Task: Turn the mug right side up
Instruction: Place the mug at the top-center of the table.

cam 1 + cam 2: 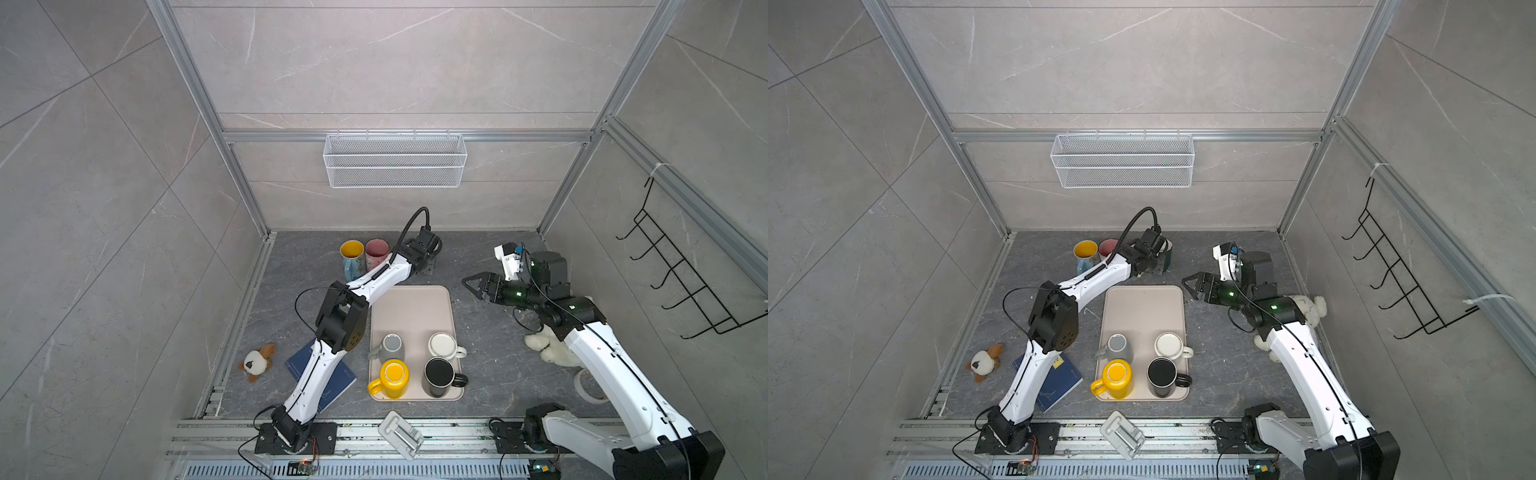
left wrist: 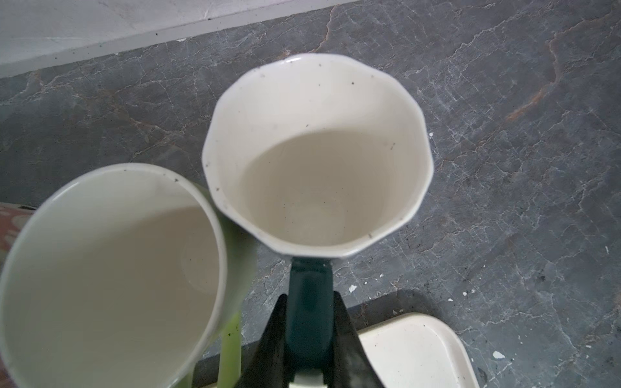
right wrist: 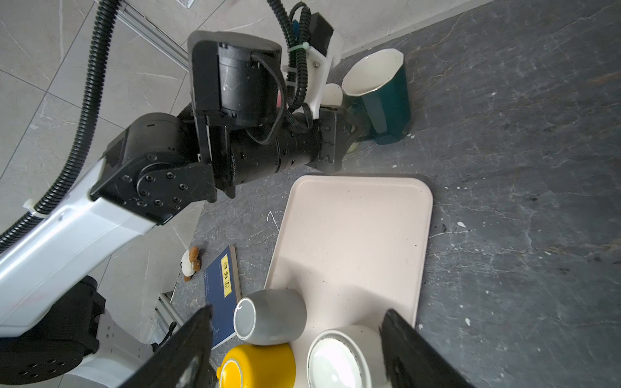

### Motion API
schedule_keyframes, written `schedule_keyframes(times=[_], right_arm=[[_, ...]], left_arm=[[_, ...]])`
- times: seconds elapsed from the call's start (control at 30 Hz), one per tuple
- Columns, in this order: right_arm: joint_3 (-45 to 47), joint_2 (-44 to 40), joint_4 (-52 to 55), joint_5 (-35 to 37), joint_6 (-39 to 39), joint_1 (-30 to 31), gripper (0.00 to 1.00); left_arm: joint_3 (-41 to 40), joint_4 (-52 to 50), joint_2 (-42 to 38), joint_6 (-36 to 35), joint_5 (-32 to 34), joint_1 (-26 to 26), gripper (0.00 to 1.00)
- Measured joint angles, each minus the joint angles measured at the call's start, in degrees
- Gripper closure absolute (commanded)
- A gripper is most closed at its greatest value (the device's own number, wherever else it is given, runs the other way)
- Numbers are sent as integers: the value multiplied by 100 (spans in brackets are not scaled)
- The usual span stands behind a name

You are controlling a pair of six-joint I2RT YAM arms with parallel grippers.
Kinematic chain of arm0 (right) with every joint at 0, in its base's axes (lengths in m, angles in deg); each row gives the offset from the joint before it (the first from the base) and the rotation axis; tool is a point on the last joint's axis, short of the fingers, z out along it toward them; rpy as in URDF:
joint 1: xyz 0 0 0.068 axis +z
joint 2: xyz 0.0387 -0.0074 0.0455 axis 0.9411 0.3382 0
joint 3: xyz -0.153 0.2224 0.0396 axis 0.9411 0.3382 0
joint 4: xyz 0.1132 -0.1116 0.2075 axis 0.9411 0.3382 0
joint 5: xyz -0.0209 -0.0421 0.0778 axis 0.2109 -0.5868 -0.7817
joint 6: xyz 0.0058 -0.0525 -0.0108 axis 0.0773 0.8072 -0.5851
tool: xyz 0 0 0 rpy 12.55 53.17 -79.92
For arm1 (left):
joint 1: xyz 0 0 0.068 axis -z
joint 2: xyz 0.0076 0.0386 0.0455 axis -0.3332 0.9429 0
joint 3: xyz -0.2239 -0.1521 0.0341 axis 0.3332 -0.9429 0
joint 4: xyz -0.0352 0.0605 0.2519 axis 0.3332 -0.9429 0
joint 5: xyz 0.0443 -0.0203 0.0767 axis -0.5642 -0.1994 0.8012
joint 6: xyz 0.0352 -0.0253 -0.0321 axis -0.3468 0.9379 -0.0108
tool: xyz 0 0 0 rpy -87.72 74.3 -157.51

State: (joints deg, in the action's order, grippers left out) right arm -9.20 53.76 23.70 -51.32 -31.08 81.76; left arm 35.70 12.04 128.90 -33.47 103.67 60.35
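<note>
**On the dark stone table, behind the tray, a teal mug stands mouth-up in the left jaws**

The grey marbled table (image 1: 490, 374) is walled by pale tiled panels, with a beige tray (image 1: 411, 307) at its middle. Beyond the tray's far edge, the teal mug (image 3: 386, 104) stands upright, its cream inside open to the left wrist camera. Its base appears to rest on the table. A light green mug (image 2: 100, 268), also mouth-up, stands just beside it; their rims look to be touching or nearly so.

The left gripper (image 2: 309, 299) is clamped narrowly on the teal mug's handle (image 2: 311, 319). The mug's body lies straight ahead of the jaws and its long axis is vertical, so the handle points back along the arm. Judged from this, the turn of this mug is done and letting go is what remains. A straight pull back along the handle line would clear it without nudging the green neighbour.

The right gripper (image 3: 299, 312) hangs with its jaws spread wide and empty, above the tray's right side. It is the nearer arm to the mugs on the tray's near end. There the grey mug (image 1: 391, 345), white mug (image 1: 442, 345), yellow mug (image 1: 394, 374) and black mug (image 1: 439, 372) all show their bases, so they appear inverted.
</note>
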Motion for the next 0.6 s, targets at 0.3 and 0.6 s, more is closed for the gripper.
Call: schedule_keyframes(times=[0.3, 0.6], right_arm=[[9, 9, -4, -9, -2, 0, 20], [59, 24, -48, -31, -66, 0, 20]], left_arm=[[-313, 278, -92, 101, -98, 0, 99], [-721, 393, -295, 144, -162, 2, 98]])
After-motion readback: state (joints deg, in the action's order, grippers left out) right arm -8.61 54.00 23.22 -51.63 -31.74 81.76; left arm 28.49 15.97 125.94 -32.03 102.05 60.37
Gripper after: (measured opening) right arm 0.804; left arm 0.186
